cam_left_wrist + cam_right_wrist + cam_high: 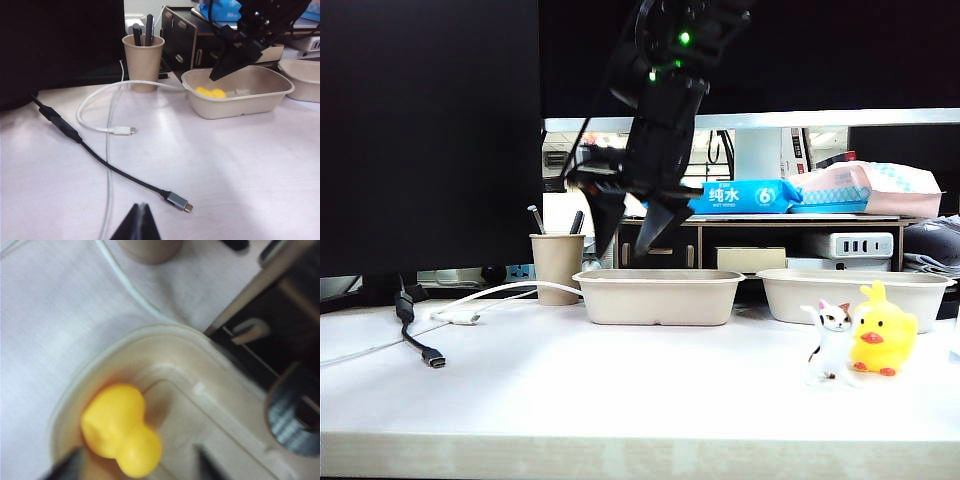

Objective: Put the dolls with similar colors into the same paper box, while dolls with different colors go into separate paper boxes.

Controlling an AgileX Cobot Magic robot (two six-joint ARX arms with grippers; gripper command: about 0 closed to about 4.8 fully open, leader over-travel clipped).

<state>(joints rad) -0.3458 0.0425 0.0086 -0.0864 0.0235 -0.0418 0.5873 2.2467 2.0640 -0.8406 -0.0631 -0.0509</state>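
Note:
A yellow duck doll [120, 427] lies in a corner of the left paper box [658, 300], also seen in the left wrist view as the duck [210, 92]. My right gripper [137, 465] hangs over that box [225, 415], open, its fingertips standing clear on either side of the duck; in the exterior view the right gripper [630, 235] points down just above the box's rim. A second paper box [800, 295] sits to the right. A calico cat doll [830, 342] and another yellow duck [883, 340] stand at the front right. My left gripper [141, 207] is shut and empty above the table.
A paper cup with pens [557, 262] stands left of the boxes. A white cable [500, 293] and a black USB cable [420, 345] lie on the table's left half. A dark monitor fills the back left; a shelf with tissue packs [745, 196] stands behind.

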